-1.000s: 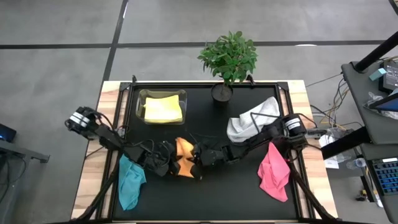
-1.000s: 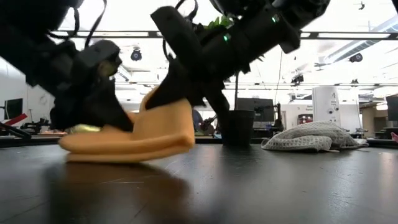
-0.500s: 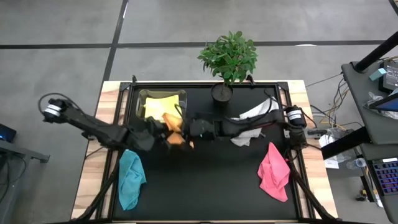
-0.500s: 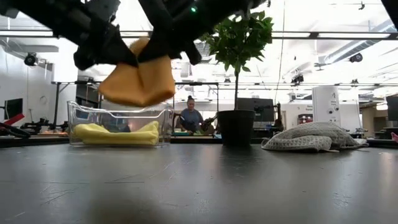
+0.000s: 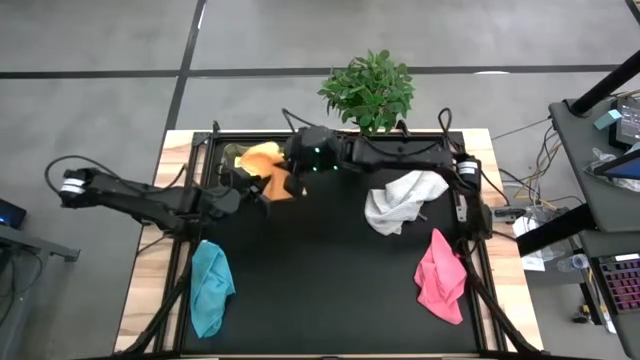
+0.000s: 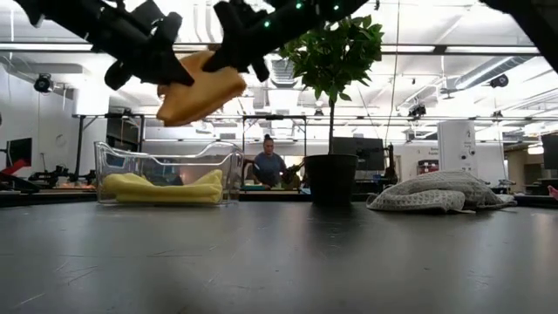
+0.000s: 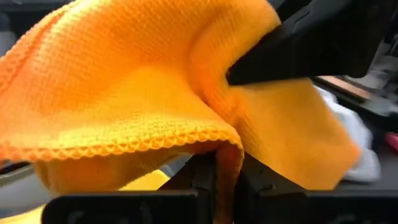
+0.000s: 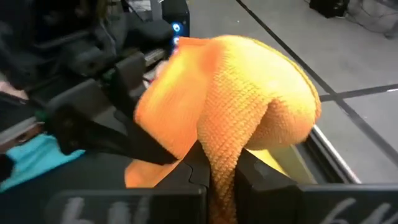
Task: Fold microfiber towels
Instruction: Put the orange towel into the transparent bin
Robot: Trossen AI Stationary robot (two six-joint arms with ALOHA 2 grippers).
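Two dark robot arms meet in the air, each pinching one side of a folded orange towel point(image 5: 268, 170). The left gripper point(image 5: 243, 184) is clamped on the side nearest it, and the right gripper point(image 5: 296, 166) is clamped on the opposite side, so the cloth hangs between them as a soft doubled pad. The low view shows it held well above the table point(image 6: 288, 262).

Directly beneath the two grippers sits a clear plastic box point(image 6: 167, 174) with a folded yellow towel point(image 6: 161, 187) already lying inside. The step in hand appears to be stowing the finished orange towel on top of the yellow one. The next move probably calls for lowering both grippers together into the box, then letting go without spoiling the fold.

Farther from the grippers, a crumpled white-grey towel point(image 5: 401, 198) lies toward the right arm's side. A teal towel point(image 5: 209, 288) and a pink towel point(image 5: 439, 278) lie well apart near the front edge. All three look unfolded.

From above, the arms and cloth hide most of the box, and the fingertips are buried in fabric.
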